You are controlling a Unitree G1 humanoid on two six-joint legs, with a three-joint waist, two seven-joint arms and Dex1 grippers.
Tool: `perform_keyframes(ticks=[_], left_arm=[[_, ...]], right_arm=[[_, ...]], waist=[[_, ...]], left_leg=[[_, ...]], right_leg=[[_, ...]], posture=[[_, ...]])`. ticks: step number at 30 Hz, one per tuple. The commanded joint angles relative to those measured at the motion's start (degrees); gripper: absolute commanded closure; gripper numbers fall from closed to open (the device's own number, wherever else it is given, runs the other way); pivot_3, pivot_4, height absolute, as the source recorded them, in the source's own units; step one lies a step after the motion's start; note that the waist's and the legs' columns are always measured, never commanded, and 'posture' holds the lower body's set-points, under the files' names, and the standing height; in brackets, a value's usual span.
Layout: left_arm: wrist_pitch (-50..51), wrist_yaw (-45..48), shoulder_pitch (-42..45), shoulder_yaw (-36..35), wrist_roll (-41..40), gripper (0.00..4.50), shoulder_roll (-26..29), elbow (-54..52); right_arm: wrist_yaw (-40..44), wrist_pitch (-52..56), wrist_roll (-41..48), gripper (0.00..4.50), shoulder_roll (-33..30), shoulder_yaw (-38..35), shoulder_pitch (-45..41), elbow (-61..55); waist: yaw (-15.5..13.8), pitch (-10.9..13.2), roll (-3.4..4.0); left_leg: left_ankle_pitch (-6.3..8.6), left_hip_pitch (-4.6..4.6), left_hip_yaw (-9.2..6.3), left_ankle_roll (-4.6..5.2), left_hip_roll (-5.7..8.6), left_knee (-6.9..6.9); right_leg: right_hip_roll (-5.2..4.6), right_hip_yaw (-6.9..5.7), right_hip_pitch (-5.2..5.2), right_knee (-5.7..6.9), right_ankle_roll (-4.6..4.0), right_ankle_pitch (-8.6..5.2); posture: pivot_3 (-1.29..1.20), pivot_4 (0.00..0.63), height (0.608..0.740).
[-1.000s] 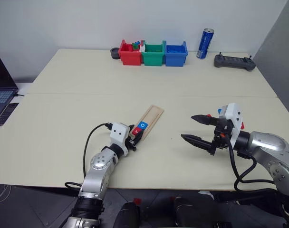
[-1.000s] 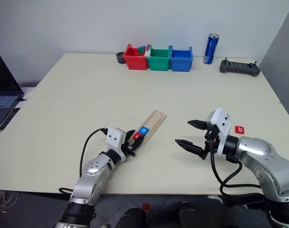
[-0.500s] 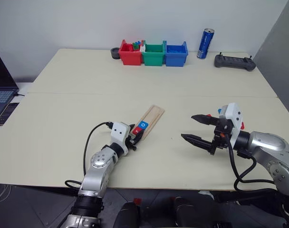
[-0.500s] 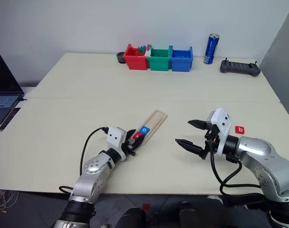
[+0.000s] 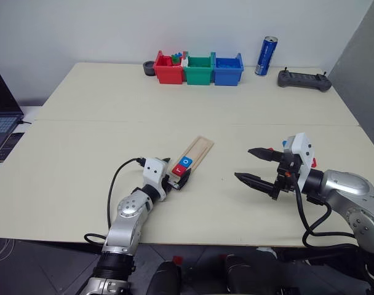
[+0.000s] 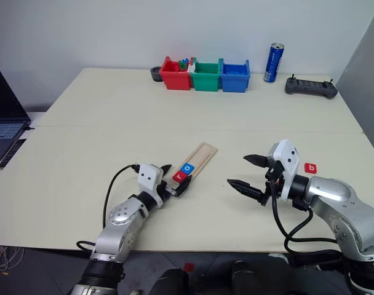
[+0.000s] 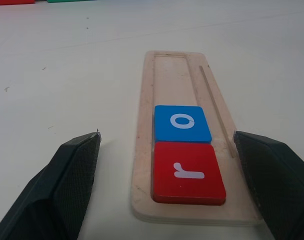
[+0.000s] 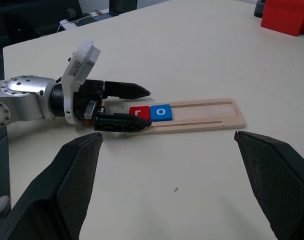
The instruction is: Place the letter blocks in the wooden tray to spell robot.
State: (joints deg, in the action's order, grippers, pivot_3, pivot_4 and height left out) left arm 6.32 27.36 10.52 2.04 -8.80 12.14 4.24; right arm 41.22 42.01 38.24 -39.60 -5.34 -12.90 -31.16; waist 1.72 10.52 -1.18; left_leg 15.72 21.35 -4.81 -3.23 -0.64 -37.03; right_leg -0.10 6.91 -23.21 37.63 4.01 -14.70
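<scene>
A white lowercase "r" stands on the red tile at the near end of the wooden tray. At that tile's 12 o'clock in the left wrist view, touching it, the blue tile bears a white lowercase "o" (the two read "ro" along the groove). Another red tile lies flat on the table well apart from the tray, at about 3 o'clock from it in the right eye view, and carries a white "b". The lettering on the blue can at the table's far edge is too small to read.
</scene>
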Motion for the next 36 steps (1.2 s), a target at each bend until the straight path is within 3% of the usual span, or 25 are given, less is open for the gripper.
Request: perform_keyframes(ticks=[1, 28, 33, 36], left_arm=[[-1.39, 1.11, 0.02, 0.87, -0.52, 0.01, -0.4, -1.19], [2.57, -0.92, -0.73, 3.4, 3.62, 0.01, 1.47, 0.87], [3.3, -0.88, -1.08, 3.15, 3.14, 1.2, 1.21, 0.32], [3.63, -0.76, -1.15, 3.04, 3.0, 1.19, 1.24, 0.09]], right_arm=[[0.16, -0.97, 0.02, 0.0, -0.06, -0.02, -0.81, -0.93], [-0.21, -0.73, -0.51, 0.0, 0.12, -0.19, -0.86, -1.42], [-0.21, -0.67, -0.46, 0.0, 0.17, -0.12, -1.0, -1.39], [-0.25, -0.67, -0.5, 0.0, 0.22, -0.06, -1.06, -1.36]], waist=[[0.0, 0.01, -0.02], [0.01, -0.02, 0.03], [0.01, -0.02, 0.04], [0.04, -0.02, 0.03]], left_leg=[[0.0, 0.01, 0.0, 0.0, 0.0, 0.0], [0.0, -0.01, -0.03, 0.0, 0.0, -0.01], [0.0, -0.02, -0.03, 0.0, 0.0, -0.01], [0.0, -0.02, -0.03, 0.0, 0.0, -0.01]], right_leg=[[0.0, -0.01, -0.01, 0.0, 0.0, 0.0], [0.0, -0.02, 0.01, 0.01, 0.0, 0.0], [0.0, -0.02, 0.01, 0.01, 0.0, 0.0], [0.0, -0.02, 0.01, 0.01, 0.0, 0.0]], posture=[[0.0, 0.15, 0.74], [0.0, 0.15, 0.74], [0.0, 0.15, 0.74], [0.0, 0.15, 0.74]])
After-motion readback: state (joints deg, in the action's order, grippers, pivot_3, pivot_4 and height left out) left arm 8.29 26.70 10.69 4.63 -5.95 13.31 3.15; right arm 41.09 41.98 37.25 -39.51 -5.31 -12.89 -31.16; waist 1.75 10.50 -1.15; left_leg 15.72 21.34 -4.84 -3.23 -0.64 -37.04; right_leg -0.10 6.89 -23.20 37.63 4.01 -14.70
